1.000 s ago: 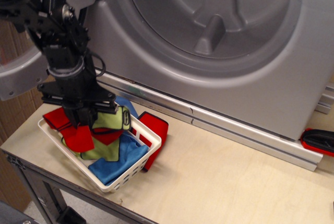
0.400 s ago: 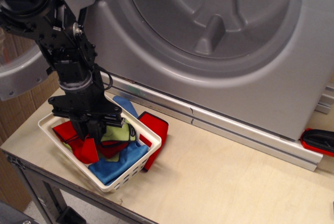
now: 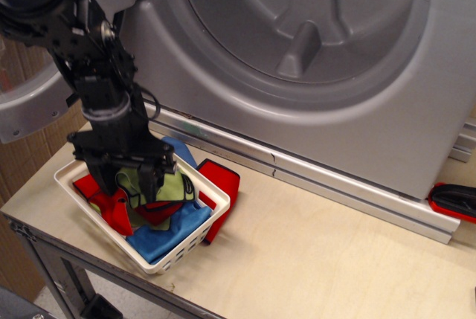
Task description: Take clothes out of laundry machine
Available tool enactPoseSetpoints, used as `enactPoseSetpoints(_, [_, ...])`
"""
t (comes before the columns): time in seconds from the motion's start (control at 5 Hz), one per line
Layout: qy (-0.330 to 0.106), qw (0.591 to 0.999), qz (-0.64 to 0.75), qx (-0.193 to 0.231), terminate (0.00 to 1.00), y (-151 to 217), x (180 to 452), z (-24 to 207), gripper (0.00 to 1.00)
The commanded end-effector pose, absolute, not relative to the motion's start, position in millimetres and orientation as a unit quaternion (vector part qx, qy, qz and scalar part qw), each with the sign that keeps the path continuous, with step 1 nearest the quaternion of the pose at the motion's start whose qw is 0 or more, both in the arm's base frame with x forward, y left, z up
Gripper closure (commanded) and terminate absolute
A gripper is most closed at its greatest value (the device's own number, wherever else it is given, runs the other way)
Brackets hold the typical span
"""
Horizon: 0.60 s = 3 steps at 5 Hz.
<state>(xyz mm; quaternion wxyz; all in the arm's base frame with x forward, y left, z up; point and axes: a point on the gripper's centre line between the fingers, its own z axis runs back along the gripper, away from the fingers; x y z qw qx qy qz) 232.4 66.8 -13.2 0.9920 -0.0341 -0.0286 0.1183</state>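
Now the gripper [image 3: 128, 176] stands spread wide over the white basket [image 3: 195, 241], having released the clothes [image 3: 152, 192], which a second ago hung clamped in it. Deposit appears complete; the laundry machine [image 3: 312, 59] drum shows empty. Red, green and blue cloths [image 3: 167, 233] crowd the basket on the worktop [image 3: 312, 259].

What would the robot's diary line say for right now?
gripper: open, over basket | clothes: in basket | laundry machine: drum shows no clothes

Black arm [image 3: 89, 59] angled downward, fingers [image 3: 152, 181] spread apart.
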Motion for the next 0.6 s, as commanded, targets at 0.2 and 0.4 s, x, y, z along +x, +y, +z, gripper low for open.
enactPoseSetpoints(0.2, [-0.051, 0.987, 0.150, 0.009, 0.00, 59.9, 237.9, 66.5, 0.00])
enactPoseSetpoints(0.4, [-0.051, 0.987, 0.150, 0.009, 1.00, 59.9, 237.9, 66.5, 0.00])
